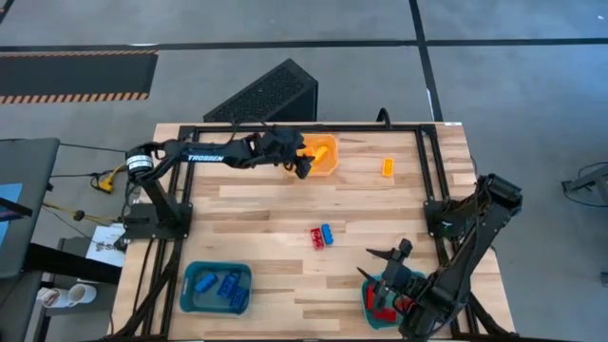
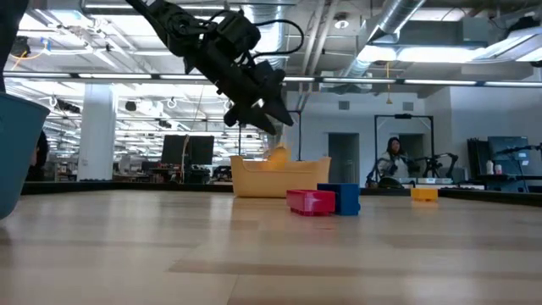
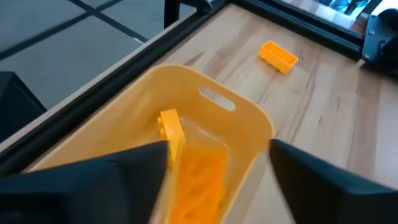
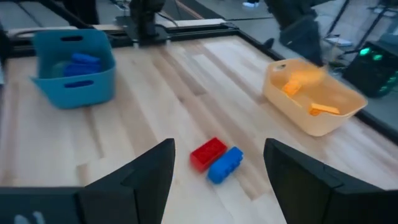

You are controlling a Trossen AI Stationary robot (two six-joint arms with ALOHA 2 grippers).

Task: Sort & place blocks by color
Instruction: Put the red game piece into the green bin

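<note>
My left gripper (image 1: pixel 302 169) (image 3: pixel 217 146) hangs open over the orange bin (image 1: pixel 334 161) at the table's far edge. An orange block (image 3: pixel 170 127) (image 2: pixel 275 156) is in the air just below its fingertips, at the bin's rim, with more orange blocks in the bin. A red block (image 1: pixel 313 237) and a blue block (image 1: pixel 327 234) lie side by side mid-table. One orange block (image 1: pixel 387 167) lies flat to the right of the orange bin. My right gripper (image 1: pixel 389 255) (image 4: pixel 217 149) waits open above the table near its right front corner, pointing toward the red and blue pair.
A teal bin (image 1: pixel 195 285) with blue blocks stands at the near left. Another teal bin (image 1: pixel 369 290) with red blocks sits under my right arm at the near right. A black frame rail (image 1: pixel 285 128) runs along the table's far edge behind the orange bin.
</note>
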